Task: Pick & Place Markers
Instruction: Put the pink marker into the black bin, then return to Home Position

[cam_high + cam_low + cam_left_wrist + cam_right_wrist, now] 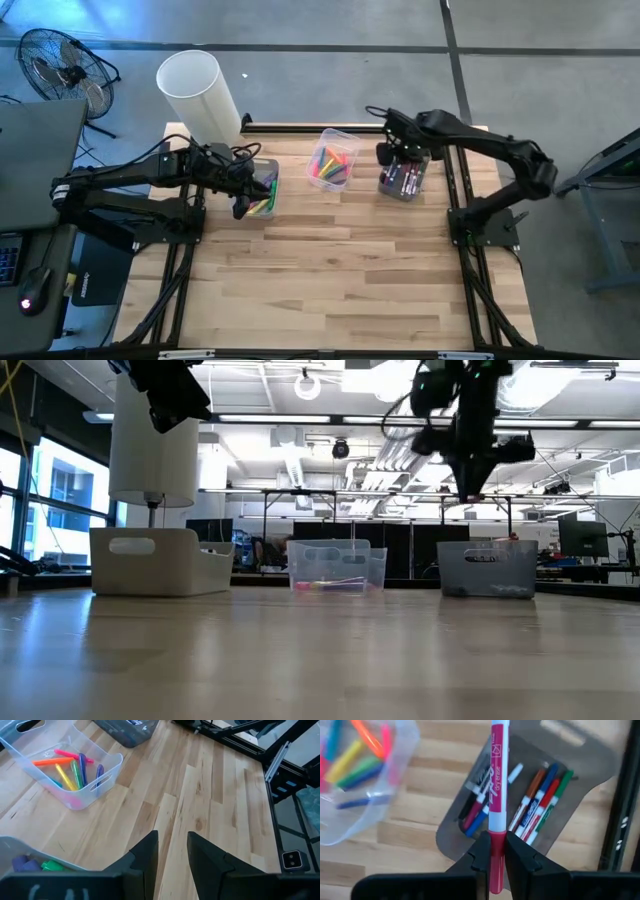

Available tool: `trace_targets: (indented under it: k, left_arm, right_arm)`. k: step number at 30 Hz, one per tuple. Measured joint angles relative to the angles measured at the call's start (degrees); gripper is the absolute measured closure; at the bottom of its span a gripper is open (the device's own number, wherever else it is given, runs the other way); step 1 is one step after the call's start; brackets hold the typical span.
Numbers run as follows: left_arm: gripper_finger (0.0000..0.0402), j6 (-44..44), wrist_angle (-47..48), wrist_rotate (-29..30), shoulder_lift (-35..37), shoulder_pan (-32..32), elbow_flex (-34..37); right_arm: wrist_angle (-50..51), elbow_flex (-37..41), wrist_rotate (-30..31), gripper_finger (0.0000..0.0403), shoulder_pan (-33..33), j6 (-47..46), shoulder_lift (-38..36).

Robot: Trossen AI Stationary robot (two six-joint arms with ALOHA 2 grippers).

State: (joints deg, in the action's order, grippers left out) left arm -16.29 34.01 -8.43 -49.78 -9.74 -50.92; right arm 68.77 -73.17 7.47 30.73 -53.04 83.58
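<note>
My right gripper hangs over the grey bin at the table's far right and is shut on a pink-and-white dry-erase marker. More dry-erase markers lie in that bin. My left gripper is open and empty, raised beside the near side of the white left bin, which holds green and purple markers. The clear middle bin holds short coloured markers. In the low view both arms are high above the bins. My right gripper pinches the marker between its two fingers at its dark pink end. The marker's white barrel sticks out to one side, crosswise to the fingers. It is lifted clear above the grey bin, touching nothing else.
The three bins stand in a row along the table's far edge. A tall white cylinder stands behind the left bin. Bare wooden tabletop stretches from the bins to the near edge. A fan stands off the table at far left.
</note>
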Motion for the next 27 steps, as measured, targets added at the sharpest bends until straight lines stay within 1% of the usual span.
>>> trace_targets:
  k: [6,11,14,21,25,27]
  left_arm:
    - [0.0301,0.00,0.75,0.02,0.02,0.00,0.00]
    - [0.0301,0.00,1.67,-0.02,0.02,0.00,0.00]
    - [0.0301,0.00,2.91,0.00,0.02,0.00,0.00]
    - [0.0301,0.00,5.65,0.00,0.02,0.00,0.00]
    - [0.0301,0.00,5.80,0.02,0.02,0.00,0.00]
    - [0.0301,0.00,5.81,0.93,0.02,0.00,0.00]
  right_arm:
    - [0.99,0.00,-3.74,0.0374,1.08,0.10,6.20]
    - [4.10,0.00,-3.34,0.0374,1.46,-2.22,9.25]
    - [3.76,0.00,-3.29,0.0369,1.46,-3.55,9.37]
    - [3.91,0.00,-3.43,0.0332,1.37,-5.48,7.86]
    - [4.39,-0.02,-3.05,0.0325,1.37,-5.44,7.75]
    - [4.33,-0.02,-2.16,0.0324,1.37,-5.11,7.75]
